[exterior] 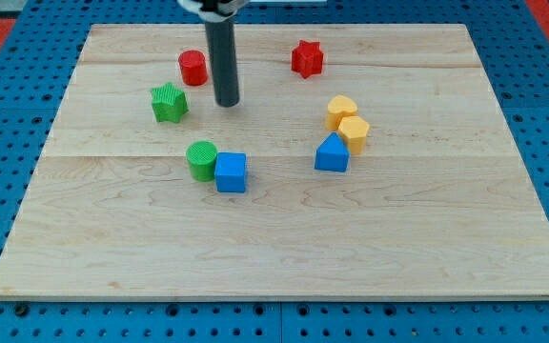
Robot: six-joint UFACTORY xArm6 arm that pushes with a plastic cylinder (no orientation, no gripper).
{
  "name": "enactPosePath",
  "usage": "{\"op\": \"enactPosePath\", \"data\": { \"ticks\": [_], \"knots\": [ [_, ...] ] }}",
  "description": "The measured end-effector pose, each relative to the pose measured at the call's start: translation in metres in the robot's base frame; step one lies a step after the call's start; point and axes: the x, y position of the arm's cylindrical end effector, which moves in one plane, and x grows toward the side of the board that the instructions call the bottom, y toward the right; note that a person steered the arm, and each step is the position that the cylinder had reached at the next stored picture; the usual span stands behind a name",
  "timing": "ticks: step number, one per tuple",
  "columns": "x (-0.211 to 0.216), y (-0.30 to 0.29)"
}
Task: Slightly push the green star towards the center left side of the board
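The green star (pixel 169 102) lies on the wooden board (pixel 284 238) in the upper left part. My tip (pixel 228 102) stands to the star's right, about a block's width away and not touching it. The rod rises straight up from the tip to the view's top. A red cylinder (pixel 193 67) sits just above and between the star and the rod.
A green cylinder (pixel 201 160) touches a blue cube (pixel 231 172) below the star. A red star (pixel 307 59) lies at the top centre. To the right, two yellow blocks (pixel 342 110) (pixel 355 132) and a blue block (pixel 332 153) cluster together.
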Motion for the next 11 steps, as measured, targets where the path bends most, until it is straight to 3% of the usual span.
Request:
{"op": "enactPosePath", "data": {
  "ticks": [1,2,3,4,5,6,9,10,11],
  "knots": [
    [0.008,-0.027],
    [0.045,-0.013],
    [0.043,-0.127],
    [-0.023,-0.152],
    [-0.054,-0.111],
    [-0.047,-0.064],
    [-0.014,-0.029],
    [-0.021,0.051],
    [-0.023,0.081]
  ]
}}
